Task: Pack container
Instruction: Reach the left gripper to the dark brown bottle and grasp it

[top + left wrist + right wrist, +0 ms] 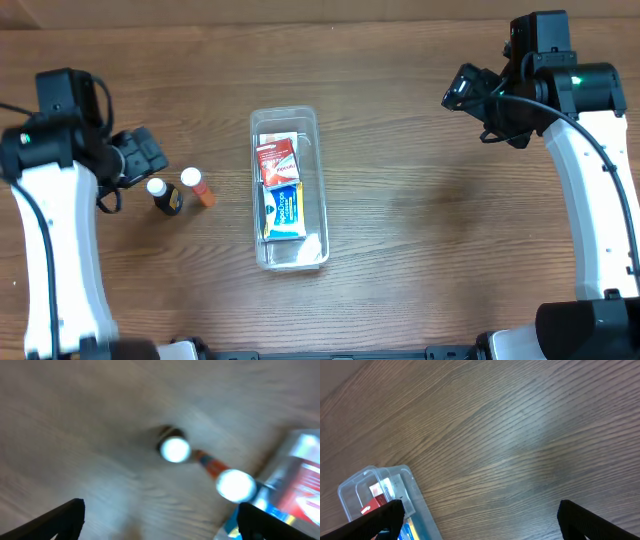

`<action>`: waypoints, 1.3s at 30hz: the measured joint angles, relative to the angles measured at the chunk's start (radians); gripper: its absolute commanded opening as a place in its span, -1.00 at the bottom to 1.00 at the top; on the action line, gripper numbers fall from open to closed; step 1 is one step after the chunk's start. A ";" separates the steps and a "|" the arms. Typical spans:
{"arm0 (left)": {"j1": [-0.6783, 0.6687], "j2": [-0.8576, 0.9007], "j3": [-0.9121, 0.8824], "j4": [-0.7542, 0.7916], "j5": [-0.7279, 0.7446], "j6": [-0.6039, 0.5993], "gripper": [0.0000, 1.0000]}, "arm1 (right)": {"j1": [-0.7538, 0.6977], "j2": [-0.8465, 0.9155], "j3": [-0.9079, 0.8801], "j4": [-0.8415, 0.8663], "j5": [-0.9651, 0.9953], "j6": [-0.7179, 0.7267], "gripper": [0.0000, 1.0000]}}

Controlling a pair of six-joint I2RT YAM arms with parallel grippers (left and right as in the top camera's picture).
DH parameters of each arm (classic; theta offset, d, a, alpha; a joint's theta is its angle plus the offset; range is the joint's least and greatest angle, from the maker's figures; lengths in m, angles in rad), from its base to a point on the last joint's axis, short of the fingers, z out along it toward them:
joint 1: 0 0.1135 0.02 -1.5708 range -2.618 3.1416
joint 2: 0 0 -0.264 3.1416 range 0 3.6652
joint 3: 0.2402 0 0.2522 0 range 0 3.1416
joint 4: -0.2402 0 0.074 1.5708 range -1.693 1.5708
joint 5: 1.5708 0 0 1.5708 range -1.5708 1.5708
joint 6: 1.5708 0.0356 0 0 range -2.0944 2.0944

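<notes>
The clear container (318,172) stands at the table's middle, long side running front to back. In it lie a red and white box (276,158) and a blue box (285,210). It also shows in the right wrist view (415,492) and, blurred, in the left wrist view (300,445). Left of it stand a dark bottle with a white cap (163,196) (174,449) and an orange tube with a white cap (197,186) (235,484). My left gripper (148,152) (160,522) is open and empty, just left of the bottles. My right gripper (462,88) (480,522) is open and empty, far right at the back.
The wooden table (420,230) bears nothing else. Both arms stand at the table's sides, their bases at the front edge.
</notes>
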 measured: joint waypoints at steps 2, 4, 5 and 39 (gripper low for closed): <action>0.035 0.087 0.000 -0.005 0.016 0.003 0.87 | 0.000 0.000 0.000 0.000 0.000 0.000 1.00; 0.038 0.162 0.000 0.002 0.029 0.007 0.83 | 0.000 0.000 0.000 0.000 0.000 0.000 1.00; 0.037 0.193 0.000 0.013 0.034 0.010 0.72 | 0.000 0.000 0.000 -0.001 0.000 0.001 1.00; 0.031 0.370 0.000 0.107 0.157 0.341 0.04 | 0.000 0.000 0.000 -0.001 0.000 0.001 1.00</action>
